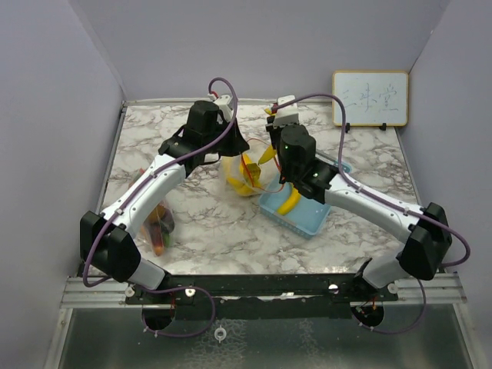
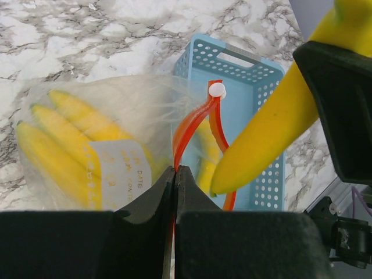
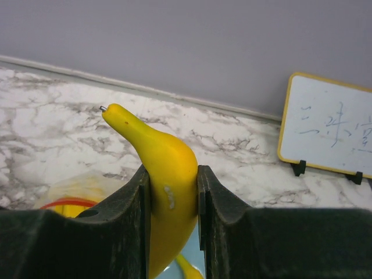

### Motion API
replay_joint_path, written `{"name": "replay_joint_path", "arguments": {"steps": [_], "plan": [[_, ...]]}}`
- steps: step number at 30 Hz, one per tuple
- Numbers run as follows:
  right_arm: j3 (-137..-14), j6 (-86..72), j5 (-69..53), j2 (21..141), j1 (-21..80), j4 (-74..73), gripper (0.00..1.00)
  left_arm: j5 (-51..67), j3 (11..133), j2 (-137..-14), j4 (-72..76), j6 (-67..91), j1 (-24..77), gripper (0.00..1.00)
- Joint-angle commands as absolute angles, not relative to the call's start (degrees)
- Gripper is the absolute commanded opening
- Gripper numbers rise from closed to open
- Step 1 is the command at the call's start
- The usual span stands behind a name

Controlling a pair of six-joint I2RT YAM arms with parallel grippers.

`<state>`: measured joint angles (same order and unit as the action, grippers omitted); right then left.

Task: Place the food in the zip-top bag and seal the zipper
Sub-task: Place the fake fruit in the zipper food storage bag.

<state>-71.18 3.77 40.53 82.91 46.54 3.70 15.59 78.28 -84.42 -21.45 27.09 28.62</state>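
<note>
A loose yellow banana (image 3: 158, 139) was clamped upright in the right gripper (image 3: 173, 177), its lower tip pointed at the mouth of the clear plastic zip-top bag (image 2: 116, 99), whose red zipper lip (image 2: 192, 122) was pinched tight in the left gripper (image 2: 175, 170) beside the light-blue perforated basket (image 2: 250, 75).

A yellow banana (image 3: 158, 145) stands stem-up, clamped in the right claw (image 3: 173, 171). The clear bag (image 2: 125, 104), its red zipper rim (image 2: 190, 125) pinched in the left claw (image 2: 175, 170), holds three bananas (image 2: 64, 139) just beyond it.
</note>
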Motion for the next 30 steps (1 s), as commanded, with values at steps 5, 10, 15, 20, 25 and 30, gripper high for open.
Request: {"name": "replay_joint_path", "arguments": {"steps": [5, 10, 15, 20, 25, 30], "plan": [[-70.79, 14.75, 55.92, 90.38, 50.06, 29.18, 0.02, 17.92, 78.35, -83.43, -20.52, 27.84, 28.61, 0.00], [-71.42, 9.29, 56.71, 93.18, 52.63, 24.91, 0.02, 18.08, 78.96, -84.13, -20.28, 28.12, 28.56, 0.00], [-72.44, -1.37, 57.58, 94.00, 55.88, 13.93, 0.02, 18.16, 80.27, -85.39, -20.30, 27.98, 28.66, 0.00], [-74.80, -13.93, 55.39, 95.33, 56.03, 1.73, 0.32, 18.43, 80.38, -85.89, -20.19, 28.04, 28.60, 0.00], [-74.77, -16.26, 53.22, 92.32, 56.06, -3.94, 0.67, 18.41, 80.27, -85.62, -20.52, 27.86, 28.58, 0.00], [-73.49, -18.73, 54.45, 84.46, 55.66, -12.46, 0.68, 17.51, 80.11, -85.44, -21.05, 27.20, 28.57, 0.00]]}}
